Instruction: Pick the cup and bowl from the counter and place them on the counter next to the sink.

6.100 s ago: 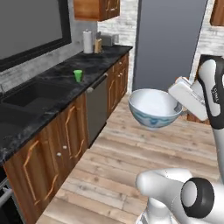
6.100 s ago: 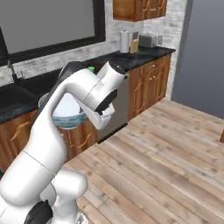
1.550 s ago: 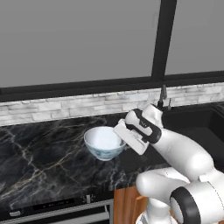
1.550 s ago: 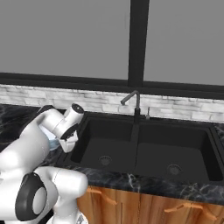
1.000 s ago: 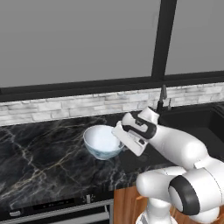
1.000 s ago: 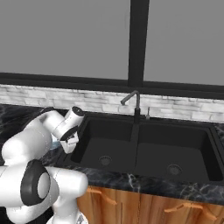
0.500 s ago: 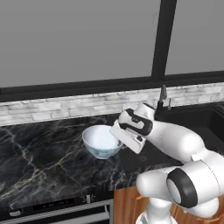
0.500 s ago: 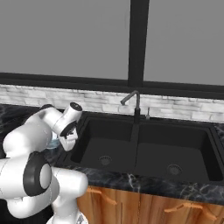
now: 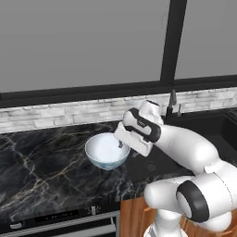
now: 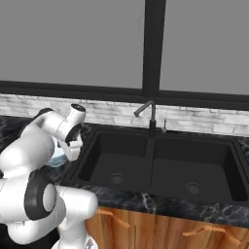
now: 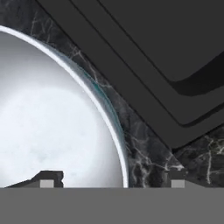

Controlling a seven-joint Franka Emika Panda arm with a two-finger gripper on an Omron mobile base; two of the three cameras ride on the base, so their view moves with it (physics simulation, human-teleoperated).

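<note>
A: White bowl [image 9: 107,151] sits on counter [image 9: 41,171], centre-left of left base view, just left of sink [image 10: 160,165]. Gripper [image 11: 109,181] w/ fingers apart, one tip each side of the rim, nothing clamped.

B: So release step. Best to lift straight up off the rim, no sideways drag or it tips.

A: Agreed. Bowl looks flat on the marble.

B: Anything in the way?

A: Faucet [image 10: 147,118] upper centre of right base view, well apart. Sink edge near the bowl; retreat up, not right.
</note>
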